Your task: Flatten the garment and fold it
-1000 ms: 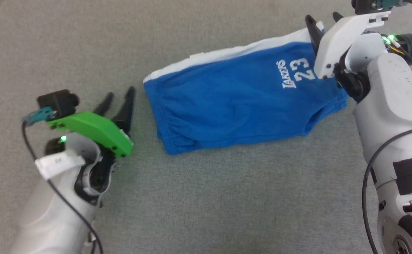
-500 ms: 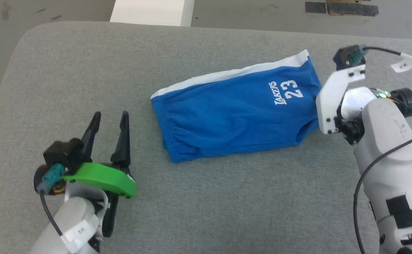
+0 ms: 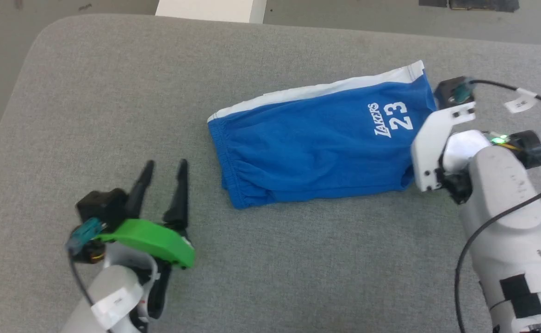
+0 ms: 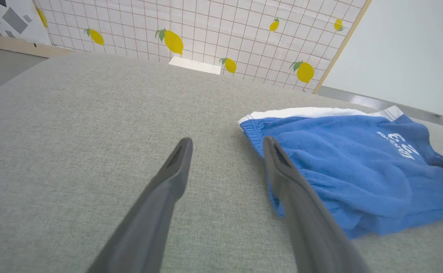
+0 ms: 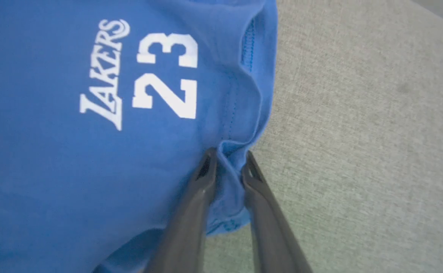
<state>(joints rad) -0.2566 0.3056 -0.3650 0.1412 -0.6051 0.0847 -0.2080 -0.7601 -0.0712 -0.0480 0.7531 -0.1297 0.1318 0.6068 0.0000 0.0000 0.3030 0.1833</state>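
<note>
The change under inspection is at the right pincer (image 5: 229, 153). A second ago it stood spread wide at the far corner of the leg hem, by the white strip (image 3: 316, 90). It is now lower along that hem, and its fingers are drawn in on a raised pleat of blue cloth, which fills the narrow gap between them. I judge this a pinch on the garment (image 3: 316, 143), freshly taken and perhaps not yet firm. The "Lakers 23" print (image 5: 138, 76) lies just beyond the fingertips and to their left, and bare grey bench (image 3: 113, 92) lies to their right. The left pincer (image 3: 166, 164) is unchanged in state: spread wide, holding nothing, fingers well above the bench. The gathered waist end (image 3: 224, 152) sits just off its right fingertip, near but apart. The garment itself lies on the bench between the two pincers, doubled over lengthwise and fairly smooth, with some puckering at the waist and a loose curl at the hem. The head camera has swung during this second, so I do not report the garment as shifted. Assessment: the task stands at its flattening stage with one end secured. The waist end is not yet held, so no stretch or fold can be made cleanly. A grip on so small a pleat may slip once tension comes on.
</note>
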